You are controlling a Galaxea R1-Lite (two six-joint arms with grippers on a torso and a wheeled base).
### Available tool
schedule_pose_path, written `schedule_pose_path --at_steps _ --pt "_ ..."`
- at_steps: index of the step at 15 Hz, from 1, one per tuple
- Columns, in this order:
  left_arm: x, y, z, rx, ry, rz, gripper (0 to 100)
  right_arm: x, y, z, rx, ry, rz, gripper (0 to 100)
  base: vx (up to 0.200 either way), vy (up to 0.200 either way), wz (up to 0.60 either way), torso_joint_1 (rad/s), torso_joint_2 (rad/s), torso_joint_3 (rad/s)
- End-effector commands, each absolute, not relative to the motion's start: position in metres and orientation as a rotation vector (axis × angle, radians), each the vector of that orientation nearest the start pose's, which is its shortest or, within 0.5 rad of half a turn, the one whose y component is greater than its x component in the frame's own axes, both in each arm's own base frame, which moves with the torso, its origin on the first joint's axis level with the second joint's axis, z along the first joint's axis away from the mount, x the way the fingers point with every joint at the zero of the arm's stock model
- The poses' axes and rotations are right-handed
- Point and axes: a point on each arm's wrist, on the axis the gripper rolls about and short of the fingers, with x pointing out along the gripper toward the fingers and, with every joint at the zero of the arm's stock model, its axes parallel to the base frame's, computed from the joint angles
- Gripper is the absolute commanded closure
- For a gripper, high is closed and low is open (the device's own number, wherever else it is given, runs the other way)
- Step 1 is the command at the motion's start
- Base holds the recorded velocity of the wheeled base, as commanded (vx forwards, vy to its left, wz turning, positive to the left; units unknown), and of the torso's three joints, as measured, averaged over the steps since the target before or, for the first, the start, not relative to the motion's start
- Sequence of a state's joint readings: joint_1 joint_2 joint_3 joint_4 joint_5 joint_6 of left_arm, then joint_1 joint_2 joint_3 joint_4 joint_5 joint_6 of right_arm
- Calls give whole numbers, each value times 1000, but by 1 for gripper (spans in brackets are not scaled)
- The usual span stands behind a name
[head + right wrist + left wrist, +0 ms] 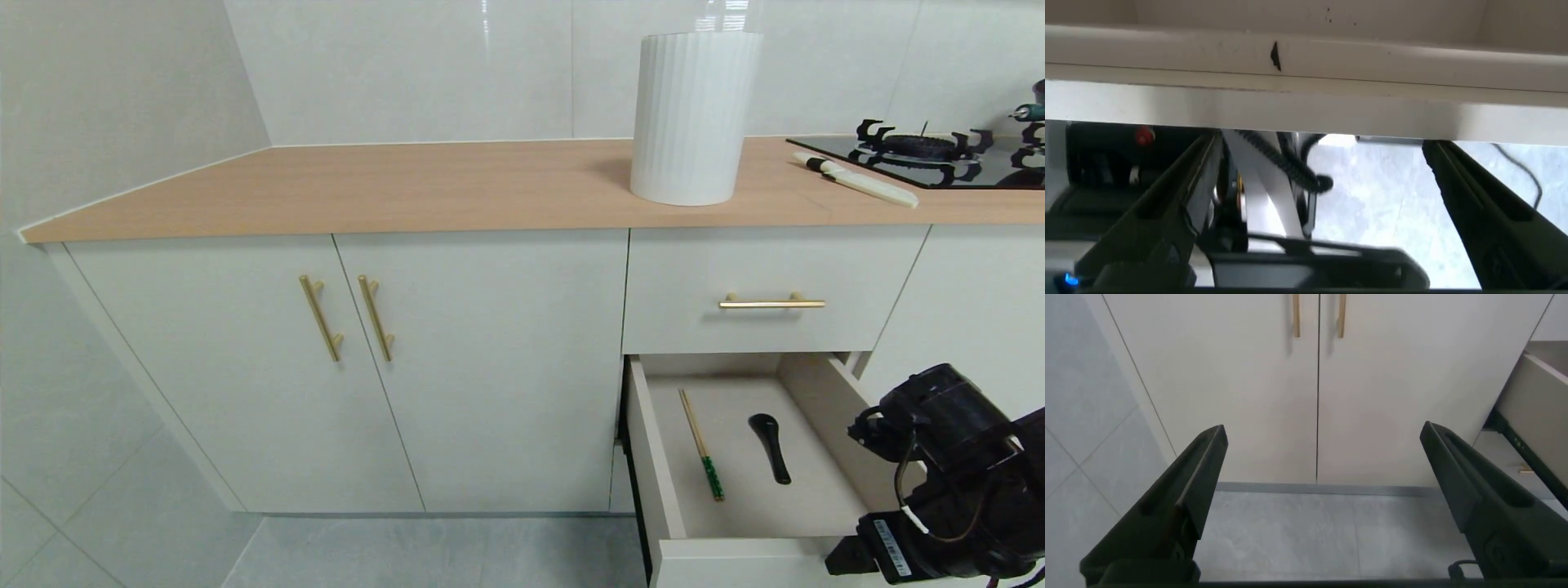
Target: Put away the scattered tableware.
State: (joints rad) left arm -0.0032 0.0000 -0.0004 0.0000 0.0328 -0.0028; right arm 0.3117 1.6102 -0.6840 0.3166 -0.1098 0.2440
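The lower drawer [647,445] stands pulled out under the wooden counter. Inside it lie a pair of wooden chopsticks [701,445] with green ends and a black spoon [771,447], side by side and apart. A knife [859,180] with a pale blade and dark handle lies on the counter beside the stove. My right arm [947,469] hangs low by the drawer's front right corner. My right gripper [1321,145] is open and holds nothing, close under a pale drawer edge [1306,82]. My left gripper [1323,433] is open and bare, facing the cabinet doors above the floor.
A tall white ribbed vase [692,114] stands on the counter [367,188] above the drawers. A black gas stove [931,151] sits at the far right. The upper drawer [771,304] is closed. Two closed cabinet doors [351,318] with gold handles fill the left.
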Motion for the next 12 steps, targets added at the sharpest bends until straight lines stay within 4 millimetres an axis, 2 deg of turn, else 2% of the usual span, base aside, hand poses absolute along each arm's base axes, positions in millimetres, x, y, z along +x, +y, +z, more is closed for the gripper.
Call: schedule_pose_path --at_steps 1,3,6,7,8,12 --pt "-23 1 76 -3 1 31 0 207 63 104 -47 1218 17 0 0 0 0 0 0 0" --pt "-23 1 76 -3 1 29 0 218 63 98 -38 1195 10 0 0 0 0 0 0 0" --pt "-23 1 76 -3 1 31 0 247 71 82 -17 1097 22 0 0 0 0 0 0 0" --pt "-23 1 76 -3 1 29 0 252 72 82 -14 1078 25 0 0 0 0 0 0 0" --pt "-23 1 76 -3 1 31 0 267 72 80 -2 1041 20 0 0 0 0 0 0 0" --pt "-23 1 76 -3 0 29 0 306 69 80 5 953 9 0 0 0 0 0 0 0"
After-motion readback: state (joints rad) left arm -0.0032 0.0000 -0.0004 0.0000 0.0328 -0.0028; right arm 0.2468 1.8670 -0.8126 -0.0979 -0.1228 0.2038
